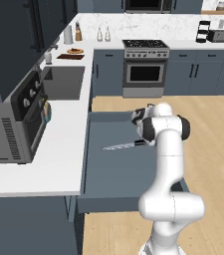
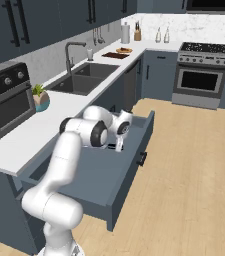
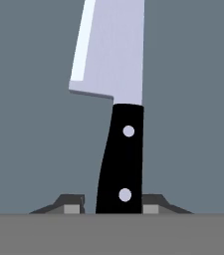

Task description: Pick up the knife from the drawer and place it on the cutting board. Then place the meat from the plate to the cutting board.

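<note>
The knife (image 3: 117, 99) lies in the middle of the hand view, black handle at the bottom and silver blade running to the top edge, over the flat blue-grey floor of the open drawer (image 1: 113, 174). The pincer (image 3: 112, 205) is nearly closed around the handle: one fingertip sits touching the handle's right side, the other just beside its left side with a thin gap, so it does not grasp the knife. In the left base view the knife (image 1: 121, 146) shows at centre frame, blade pointing left. The cutting board (image 1: 70, 57) and the plate (image 1: 75, 51) sit on the counter (image 1: 58, 149) at upper left, well apart from the drawer, beyond the sink (image 1: 63, 82). The arm (image 1: 169, 164) rises at lower right and bends down over the drawer.
</note>
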### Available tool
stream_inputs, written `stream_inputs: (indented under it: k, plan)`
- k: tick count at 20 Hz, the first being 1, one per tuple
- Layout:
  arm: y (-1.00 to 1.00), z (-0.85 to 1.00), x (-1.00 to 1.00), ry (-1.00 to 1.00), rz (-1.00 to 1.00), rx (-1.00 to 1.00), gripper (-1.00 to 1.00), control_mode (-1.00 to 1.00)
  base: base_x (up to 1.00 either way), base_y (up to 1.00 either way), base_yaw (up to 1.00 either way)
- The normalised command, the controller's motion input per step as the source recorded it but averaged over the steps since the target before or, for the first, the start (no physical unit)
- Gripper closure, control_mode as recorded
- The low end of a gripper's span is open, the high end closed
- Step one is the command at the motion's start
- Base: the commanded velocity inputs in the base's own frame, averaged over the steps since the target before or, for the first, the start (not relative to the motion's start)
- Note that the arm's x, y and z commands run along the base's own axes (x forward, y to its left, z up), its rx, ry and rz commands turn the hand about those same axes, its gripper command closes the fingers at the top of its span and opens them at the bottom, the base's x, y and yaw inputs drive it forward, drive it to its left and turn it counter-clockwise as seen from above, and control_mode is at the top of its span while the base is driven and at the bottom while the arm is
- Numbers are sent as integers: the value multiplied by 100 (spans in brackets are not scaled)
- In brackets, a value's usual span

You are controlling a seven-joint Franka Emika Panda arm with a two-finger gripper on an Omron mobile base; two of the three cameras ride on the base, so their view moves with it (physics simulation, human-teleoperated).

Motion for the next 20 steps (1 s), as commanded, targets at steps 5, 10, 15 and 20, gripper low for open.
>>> stream_inputs:
  k: [5, 10, 15, 20]
  plan:
    - [-56, 100, 0, 6, 0, -3, 100, -100, 0, 0, 0]
    - [-54, 100, -34, 2, -1, -1, 100, -100, 0, 0, 0]
    - [-12, 100, -76, -11, -3, 0, 100, -100, 0, 0, 0]
    - [18, 73, -100, -29, 0, -13, 100, -100, 0, 0, 0]
